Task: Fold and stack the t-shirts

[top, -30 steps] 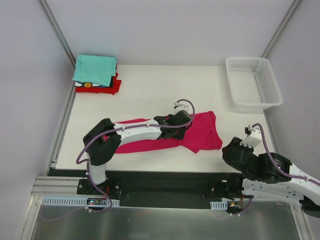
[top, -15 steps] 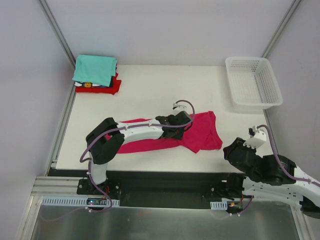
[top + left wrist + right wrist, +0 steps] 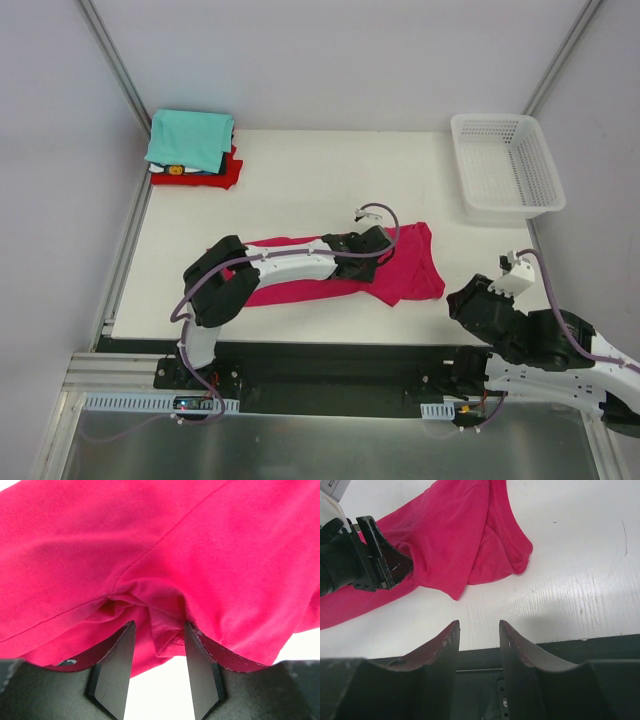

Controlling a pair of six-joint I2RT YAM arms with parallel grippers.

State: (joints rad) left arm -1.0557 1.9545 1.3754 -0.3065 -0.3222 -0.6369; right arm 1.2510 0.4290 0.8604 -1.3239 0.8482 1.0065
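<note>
A large magenta-pink t-shirt (image 3: 412, 266) lies crumpled along the table's front middle. My left gripper (image 3: 386, 243) is low over its right half. In the left wrist view the shirt (image 3: 210, 545) fills the frame, and the left gripper (image 3: 159, 625) stands open with a bunched fold of the cloth between its fingertips. My right gripper (image 3: 465, 298) hovers at the table's front right edge, apart from the shirt (image 3: 455, 540). The right gripper (image 3: 479, 622) is open and holds nothing. A folded teal t-shirt (image 3: 190, 138) tops a stack on a red one (image 3: 226, 172) at the back left.
A white mesh basket (image 3: 505, 165) stands at the back right corner. White walls and metal frame posts close in the table's sides. The left arm (image 3: 290, 262) stretches across the pink shirt. The table's dark front edge (image 3: 570, 647) runs just under the right fingers.
My left gripper has slid a little to the right over the pink shirt. The right arm has hardly moved. The stack and basket have not moved.
</note>
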